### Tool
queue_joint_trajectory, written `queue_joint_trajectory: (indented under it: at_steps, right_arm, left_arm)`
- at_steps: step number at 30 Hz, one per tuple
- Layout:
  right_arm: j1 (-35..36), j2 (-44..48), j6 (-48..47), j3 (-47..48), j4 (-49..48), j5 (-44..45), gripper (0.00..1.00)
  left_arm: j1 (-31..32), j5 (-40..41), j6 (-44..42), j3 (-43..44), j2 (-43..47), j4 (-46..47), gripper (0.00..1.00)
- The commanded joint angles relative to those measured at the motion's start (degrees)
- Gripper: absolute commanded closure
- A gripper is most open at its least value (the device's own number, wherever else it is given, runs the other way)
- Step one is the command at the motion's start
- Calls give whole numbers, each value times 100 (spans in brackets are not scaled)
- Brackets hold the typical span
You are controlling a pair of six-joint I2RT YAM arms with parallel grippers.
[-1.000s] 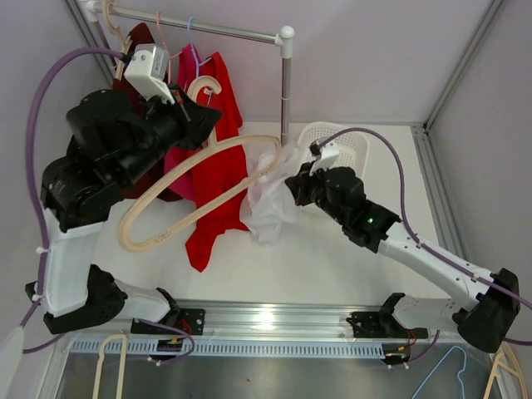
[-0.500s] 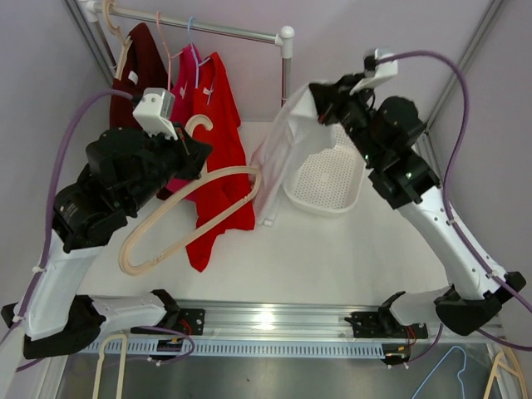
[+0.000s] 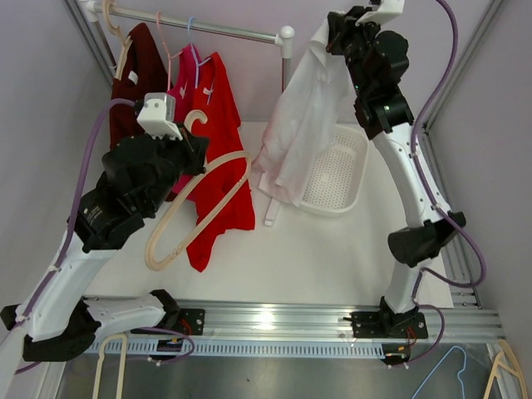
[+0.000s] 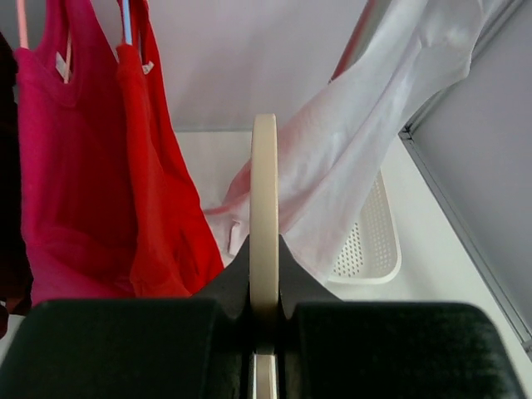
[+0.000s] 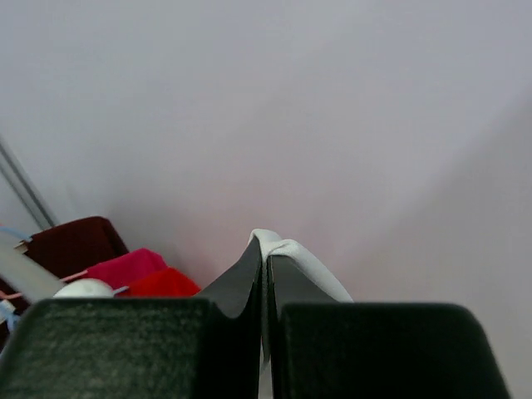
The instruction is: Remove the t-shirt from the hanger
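Note:
A white t-shirt (image 3: 299, 133) hangs from my right gripper (image 3: 334, 37), which is shut on a fold of it high up beside the rail's end. In the right wrist view the cloth (image 5: 303, 259) sits pinched between the shut fingers of that gripper (image 5: 264, 264). My left gripper (image 3: 193, 148) is shut on a cream hanger (image 3: 199, 208) and holds it tilted in front of the red shirts. The hanger is bare; its right end is close to the t-shirt's lower left edge. In the left wrist view the hanger (image 4: 264, 191) stands edge-on in the gripper (image 4: 264, 278), with the t-shirt (image 4: 366, 158) behind it.
A rail (image 3: 208, 29) at the back carries a dark red shirt (image 3: 137, 66), a pink one (image 3: 179, 83) and a red one (image 3: 220, 166). A white perforated basket (image 3: 342, 183) lies under the t-shirt's right side. Spare hangers (image 3: 108, 366) lie below the near edge.
My right arm has swung up to the rail's end, lifting the white t-shirt off the hanger. My left arm has drawn the hanger down and left.

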State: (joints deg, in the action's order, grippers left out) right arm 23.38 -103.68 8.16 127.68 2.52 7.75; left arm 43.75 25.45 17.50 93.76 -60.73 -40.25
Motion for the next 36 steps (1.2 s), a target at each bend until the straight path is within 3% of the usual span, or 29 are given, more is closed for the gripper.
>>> queue_joint_trajectory:
  at_steps: [1,2,5,12,18,23,28,30,31,32,36]
  right_arm:
    - [-157,-555,-122,1090,-394,148,100]
    - [-201,-914,-61,1693,-315,148,100]
    - [-377,-1207,211,2156,-418,69,100]
    - [-702,-909,590,1603,-1263,491,100]
    - [-922,-1014,695,1419,-482,763,100]
    - [-993,-795,783,-187,309,238,100]
    - [-871,-145,1073,-2384,240,-432,100]
    - [-739,198,1074,-3089,327,-110,72]
    - [-590,277,1056,-3152,476,128,52]
    - [-528,330,1012,-3126,642,400,19]
    - [-246,655,696,-2583,1652,939,0]
  left_arm:
    - [-50,372,-115,-103,96,535,99]
    - [-59,434,-106,-138,105,570,99]
    - [-77,575,-97,-349,201,799,99]
    - [-112,759,-53,-621,272,1168,99]
    - [-121,724,26,-788,272,1291,99]
    - [-121,672,78,-797,246,1274,99]
    - [-121,724,79,-859,316,1300,99]
    - [-121,724,52,-850,325,1300,99]
    - [-121,716,61,-824,316,1266,99]
    - [-121,716,61,-824,325,1265,99]
    - [-121,724,43,-797,325,1318,99]
